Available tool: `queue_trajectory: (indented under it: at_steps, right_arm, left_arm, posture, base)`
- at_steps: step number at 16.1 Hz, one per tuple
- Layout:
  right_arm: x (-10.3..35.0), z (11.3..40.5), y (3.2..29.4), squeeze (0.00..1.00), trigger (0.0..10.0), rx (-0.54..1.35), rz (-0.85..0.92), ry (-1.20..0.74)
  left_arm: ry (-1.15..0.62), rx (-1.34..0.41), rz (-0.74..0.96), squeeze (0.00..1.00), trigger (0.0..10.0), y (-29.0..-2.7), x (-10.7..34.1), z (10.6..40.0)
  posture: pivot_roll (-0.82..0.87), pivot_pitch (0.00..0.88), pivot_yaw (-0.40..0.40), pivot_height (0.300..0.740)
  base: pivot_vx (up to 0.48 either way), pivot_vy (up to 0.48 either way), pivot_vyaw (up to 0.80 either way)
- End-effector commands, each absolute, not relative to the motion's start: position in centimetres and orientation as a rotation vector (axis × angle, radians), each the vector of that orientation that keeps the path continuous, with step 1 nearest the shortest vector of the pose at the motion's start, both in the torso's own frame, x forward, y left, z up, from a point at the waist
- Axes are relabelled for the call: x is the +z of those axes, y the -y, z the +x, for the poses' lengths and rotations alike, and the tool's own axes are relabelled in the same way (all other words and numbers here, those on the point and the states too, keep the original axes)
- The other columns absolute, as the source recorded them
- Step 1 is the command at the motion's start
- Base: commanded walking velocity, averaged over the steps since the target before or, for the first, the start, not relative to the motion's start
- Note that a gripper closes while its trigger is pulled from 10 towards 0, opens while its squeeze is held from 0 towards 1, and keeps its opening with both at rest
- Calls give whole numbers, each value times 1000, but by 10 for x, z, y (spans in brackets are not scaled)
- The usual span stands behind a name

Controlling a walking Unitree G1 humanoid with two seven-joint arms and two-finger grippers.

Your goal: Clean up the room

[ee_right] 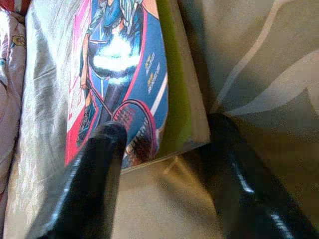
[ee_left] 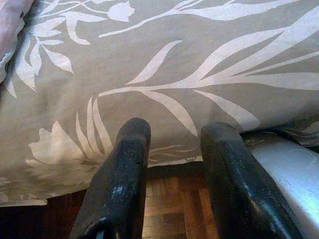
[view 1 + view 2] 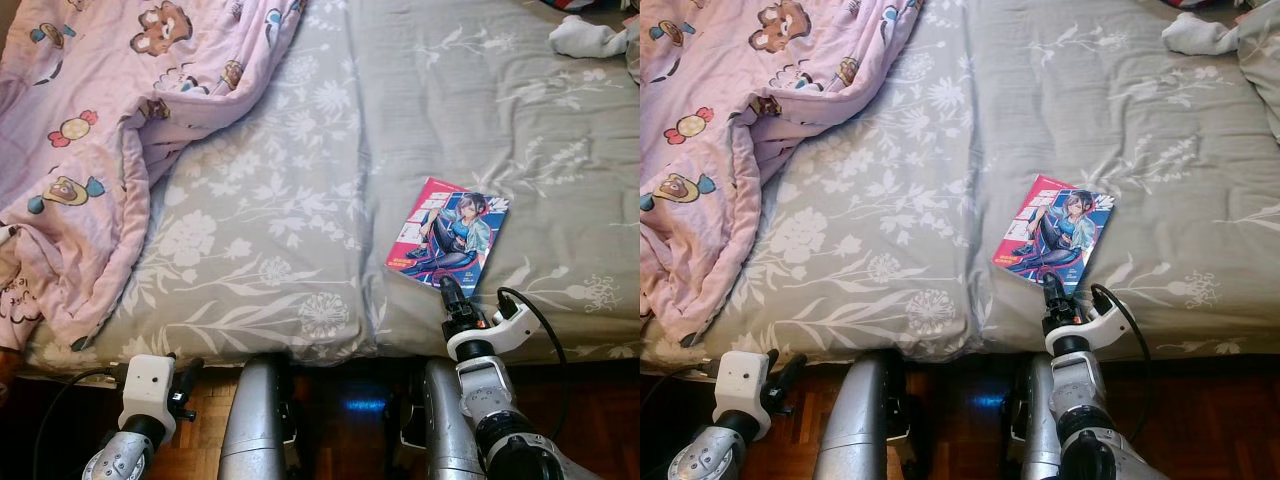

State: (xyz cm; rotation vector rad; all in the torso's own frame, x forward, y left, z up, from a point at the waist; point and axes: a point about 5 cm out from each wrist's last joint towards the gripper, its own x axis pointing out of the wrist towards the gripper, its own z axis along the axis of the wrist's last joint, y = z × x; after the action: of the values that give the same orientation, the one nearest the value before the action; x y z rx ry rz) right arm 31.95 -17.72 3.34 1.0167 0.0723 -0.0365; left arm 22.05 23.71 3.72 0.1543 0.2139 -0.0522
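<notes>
A comic book (image 3: 447, 233) with a pink and blue cover lies flat on the grey floral bedsheet (image 3: 300, 200), near the bed's front edge. My right gripper (image 3: 449, 293) is at the book's near corner, open, with its fingers (image 1: 94, 169) either side of that corner and the book (image 1: 119, 74) just ahead. My left gripper (image 2: 169, 149) hangs low at the bed's front edge on the left, open and holding nothing, over the wooden floor (image 2: 169, 204).
A pink cartoon-print blanket (image 3: 100, 130) is bunched over the bed's left side. A white cloth (image 3: 588, 36) lies at the far right corner of the bed. Dark parquet floor (image 3: 340, 410) runs below the bed edge, between my legs.
</notes>
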Motion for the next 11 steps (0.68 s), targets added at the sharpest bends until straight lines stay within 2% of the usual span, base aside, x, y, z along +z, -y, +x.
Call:
queue_trajectory:
  at_steps: [1,11]
  right_arm:
    - [20,312,146,0,0,46,1026,-205]
    - [30,317,143,0,0,98,954,-121]
  left_arm:
    - [-272,-39,158,0,10000,-243,28,211]
    - [-288,-41,134,0,10000,-234,19,218]
  posture:
    - [340,385,164,575]
    - [287,369,149,575]
  base:
    - [0,0,0]
    - [0,0,0]
